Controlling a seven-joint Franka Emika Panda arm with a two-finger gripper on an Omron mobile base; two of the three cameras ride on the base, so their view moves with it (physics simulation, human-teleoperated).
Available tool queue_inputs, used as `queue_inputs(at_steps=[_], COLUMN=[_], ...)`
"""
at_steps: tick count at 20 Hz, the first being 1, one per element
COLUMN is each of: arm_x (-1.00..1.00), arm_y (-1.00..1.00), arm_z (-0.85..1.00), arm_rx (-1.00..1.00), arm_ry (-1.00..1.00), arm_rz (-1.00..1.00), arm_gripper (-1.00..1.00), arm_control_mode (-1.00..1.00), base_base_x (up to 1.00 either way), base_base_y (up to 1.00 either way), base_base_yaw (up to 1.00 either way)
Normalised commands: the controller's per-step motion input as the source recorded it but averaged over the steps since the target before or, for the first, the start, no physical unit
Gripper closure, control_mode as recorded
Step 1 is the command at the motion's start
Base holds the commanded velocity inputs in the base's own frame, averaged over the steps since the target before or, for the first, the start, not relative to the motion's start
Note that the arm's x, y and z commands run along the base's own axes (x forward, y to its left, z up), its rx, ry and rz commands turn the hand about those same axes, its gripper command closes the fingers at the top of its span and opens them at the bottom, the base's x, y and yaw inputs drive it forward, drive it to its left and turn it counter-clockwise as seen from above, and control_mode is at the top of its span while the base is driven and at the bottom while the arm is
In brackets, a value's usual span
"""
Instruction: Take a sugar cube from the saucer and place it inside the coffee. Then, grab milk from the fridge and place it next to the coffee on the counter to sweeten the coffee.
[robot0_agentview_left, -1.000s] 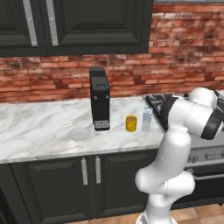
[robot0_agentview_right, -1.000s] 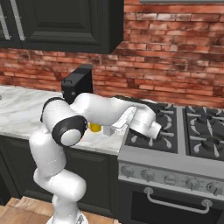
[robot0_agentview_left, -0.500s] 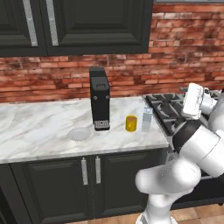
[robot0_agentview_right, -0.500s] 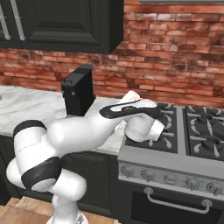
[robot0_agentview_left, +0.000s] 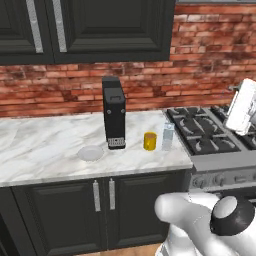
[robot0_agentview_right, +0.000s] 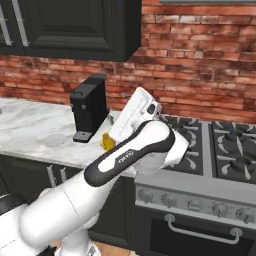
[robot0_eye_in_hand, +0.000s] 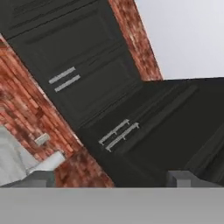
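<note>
The yellow coffee (robot0_agentview_left: 149, 141) stands on the white marble counter (robot0_agentview_left: 45, 145), just right of the black coffee machine (robot0_agentview_left: 114, 112). The pale milk (robot0_agentview_left: 168, 136) stands upright close on the cup's right. The white saucer (robot0_agentview_left: 90, 152) lies left of the machine's foot; I cannot make out a sugar cube on it. My gripper (robot0_agentview_left: 242, 105) is raised over the stove, far right of the cup and well above the counter. In the hand view the gripper (robot0_eye_in_hand: 111, 179) points up at the dark wall cabinets, its fingertips (robot0_eye_in_hand: 43, 178) wide apart with nothing between. The fridge is out of view.
A gas stove (robot0_agentview_left: 210, 132) adjoins the counter's right end. Dark upper cabinets (robot0_agentview_left: 90, 27) hang over the counter against a red brick wall (robot0_agentview_left: 200, 75). In the right base view my hand (robot0_agentview_right: 130, 150) covers part of the cup (robot0_agentview_right: 106, 142).
The arm has swung up and away from the counter towards the stove, and the hand now tilts upward. The cup, milk and saucer have stayed put.
</note>
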Motion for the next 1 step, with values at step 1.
queue_inputs(at_steps=[1], arm_x=[-1.0], arm_y=[0.29], arm_z=[0.73], arm_rx=[-0.22], arm_ry=[-0.35], arm_rz=[-0.04], arm_gripper=[-1.0], arm_control_mode=[-1.0], base_base_x=[0.0], base_base_y=[0.0], base_base_yaw=[0.0])
